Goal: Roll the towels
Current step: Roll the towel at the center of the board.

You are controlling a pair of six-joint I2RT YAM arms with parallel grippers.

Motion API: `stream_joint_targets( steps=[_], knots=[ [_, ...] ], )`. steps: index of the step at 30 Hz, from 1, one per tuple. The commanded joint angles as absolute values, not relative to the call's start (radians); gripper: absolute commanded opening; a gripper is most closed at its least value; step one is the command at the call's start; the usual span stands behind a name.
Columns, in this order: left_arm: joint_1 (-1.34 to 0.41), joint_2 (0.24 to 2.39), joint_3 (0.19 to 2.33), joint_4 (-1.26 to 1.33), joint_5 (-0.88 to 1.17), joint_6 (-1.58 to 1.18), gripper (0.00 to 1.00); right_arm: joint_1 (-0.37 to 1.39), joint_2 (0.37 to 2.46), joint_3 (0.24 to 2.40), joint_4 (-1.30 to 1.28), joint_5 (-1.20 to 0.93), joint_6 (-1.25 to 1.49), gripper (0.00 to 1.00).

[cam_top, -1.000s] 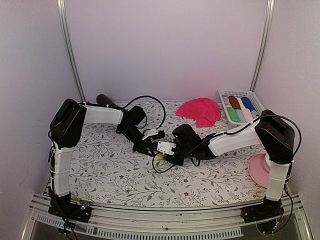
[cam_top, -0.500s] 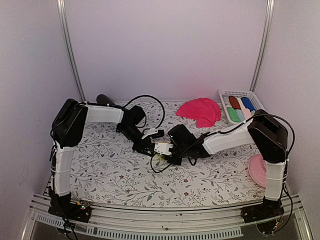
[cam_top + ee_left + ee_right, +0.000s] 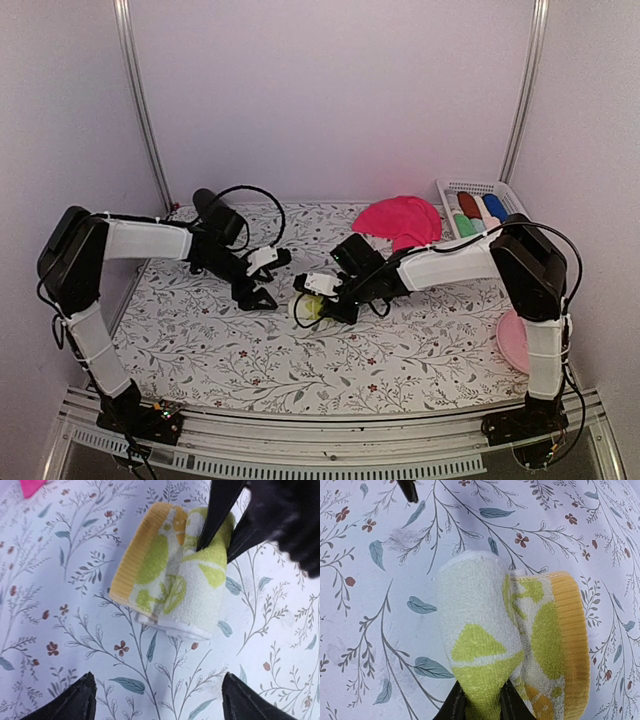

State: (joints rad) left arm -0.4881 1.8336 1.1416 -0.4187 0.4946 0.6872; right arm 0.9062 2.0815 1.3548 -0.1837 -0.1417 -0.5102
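Your right hand (image 3: 479,700) grips the rolled lemon-print towel (image 3: 170,587), while your left hand (image 3: 257,290) hangs open and empty. Next, you likely release it on the table.

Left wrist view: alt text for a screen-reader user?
A rolled yellow-and-lime towel lies on a floral tablecloth, one end pinched by the right gripper at top right. The left gripper stands open at the bottom edge, clear of the towel.
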Motion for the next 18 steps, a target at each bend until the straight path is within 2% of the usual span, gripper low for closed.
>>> stream_joint_targets(
  steps=[1,11,14,18],
  knots=[
    [-0.484,1.696,0.971,-0.112,0.435,0.695,0.86,0.909,2.160,1.407,-0.371,-0.303,-0.419,0.20],
    [-0.554,1.511,0.644,0.201,0.389,0.873,0.72,0.869,2.286,1.636,-0.572,-0.492,-0.267,0.20],
    [-0.600,1.456,0.558,0.282,0.374,0.920,0.66,0.864,2.303,1.662,-0.594,-0.514,-0.246,0.20],
    [-0.648,1.416,0.496,0.356,0.348,0.946,0.62,0.852,2.323,1.692,-0.616,-0.551,-0.221,0.20]
  ],
)
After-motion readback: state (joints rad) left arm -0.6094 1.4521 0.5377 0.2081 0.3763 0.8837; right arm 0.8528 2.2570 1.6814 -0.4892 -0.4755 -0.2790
